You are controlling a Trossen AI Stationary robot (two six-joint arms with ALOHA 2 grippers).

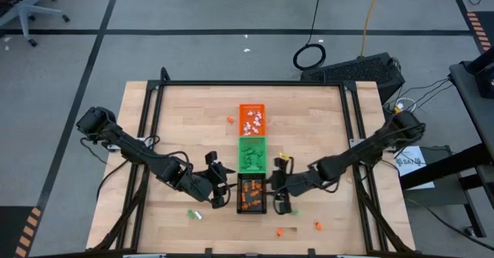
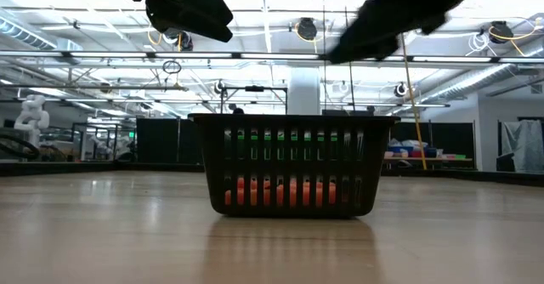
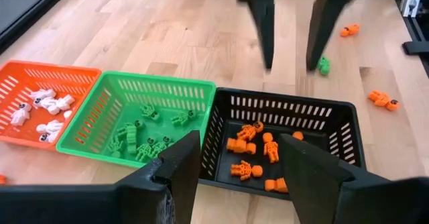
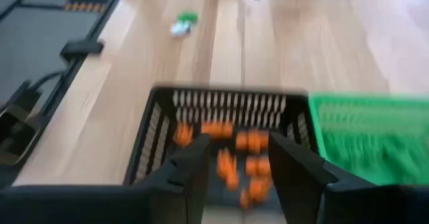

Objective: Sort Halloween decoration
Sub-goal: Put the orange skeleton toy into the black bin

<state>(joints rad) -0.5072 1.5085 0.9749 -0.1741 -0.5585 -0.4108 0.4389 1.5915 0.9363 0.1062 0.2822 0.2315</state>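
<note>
Left tool point(image 1: 222, 192): fingers spread, holding nothing, just left of the black tray point(image 1: 252, 194); 1 green trinket point(image 1: 191, 212) and 1 white trinket point(image 1: 197, 216) loose on the table point(image 1: 324, 119) near its front edge, left of that tray. Centre: 3 trays in a row, touching end to end; orange tray point(image 1: 252, 119) farthest back, holding white figures; green tray point(image 1: 252, 154) in the middle, holding green figures; black tray nearest the front, holding orange figures point(image 3: 255, 150). Right tool point(image 1: 279, 196): fingers apart, empty, just right of the black tray; 2 orange trinkets point(image 1: 317, 225) loose on the table beyond it; 1 more orange piece point(image 1: 230, 120) beside the orange tray.
</note>
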